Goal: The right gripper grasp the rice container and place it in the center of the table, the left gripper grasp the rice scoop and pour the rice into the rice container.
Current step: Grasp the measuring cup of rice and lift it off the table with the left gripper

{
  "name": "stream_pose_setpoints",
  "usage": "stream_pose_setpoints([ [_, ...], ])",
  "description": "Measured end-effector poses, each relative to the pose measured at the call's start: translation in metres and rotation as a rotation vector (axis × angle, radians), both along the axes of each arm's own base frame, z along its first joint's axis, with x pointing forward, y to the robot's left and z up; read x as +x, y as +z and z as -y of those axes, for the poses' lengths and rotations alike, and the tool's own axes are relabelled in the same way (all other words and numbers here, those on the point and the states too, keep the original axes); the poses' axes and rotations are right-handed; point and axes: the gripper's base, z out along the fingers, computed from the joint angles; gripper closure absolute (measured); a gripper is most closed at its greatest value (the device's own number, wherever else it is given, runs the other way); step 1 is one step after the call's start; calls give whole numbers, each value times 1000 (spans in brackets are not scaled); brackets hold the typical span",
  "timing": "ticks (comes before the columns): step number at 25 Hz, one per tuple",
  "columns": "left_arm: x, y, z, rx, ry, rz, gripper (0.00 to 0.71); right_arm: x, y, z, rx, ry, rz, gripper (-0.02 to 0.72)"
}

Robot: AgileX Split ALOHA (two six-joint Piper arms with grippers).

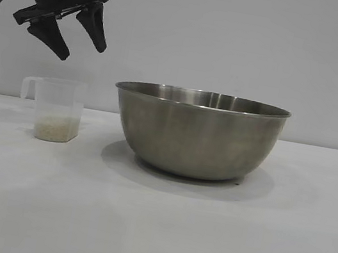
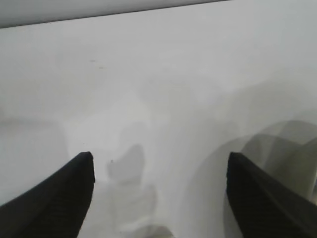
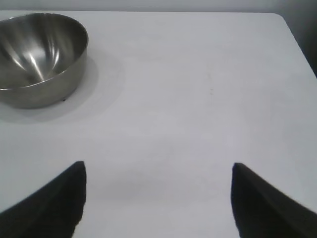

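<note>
Showing rice scoop (image 1: 59,110) only exterior, right claw (image 3: 158,198) only wrist-side

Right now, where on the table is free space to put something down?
The table is bare along the whole front, before the rice scoop and the rice container. The gap between those two is narrow. The left hand hangs open above the scoop.

Rice container (image 1: 197,134): large brushed-steel bowl, thin rolled rim, upright on the table (image 1: 152,227), near centre, empty as far as visible. Rice scoop (image 1: 58,110): small translucent cup, upright at the bowl's 9 o'clock, apart from it, loop handle pointing away from the bowl. Rice (image 1: 56,128): shallow white layer at cup bottom.
</note>
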Motion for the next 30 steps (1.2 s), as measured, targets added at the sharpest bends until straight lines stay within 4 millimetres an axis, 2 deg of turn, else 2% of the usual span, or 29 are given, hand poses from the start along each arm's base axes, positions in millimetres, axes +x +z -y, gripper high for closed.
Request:
stream_pose_setpoints([
  [30,4,2,-2,9,21,42,160,0,0,0,1,1,0,190],
])
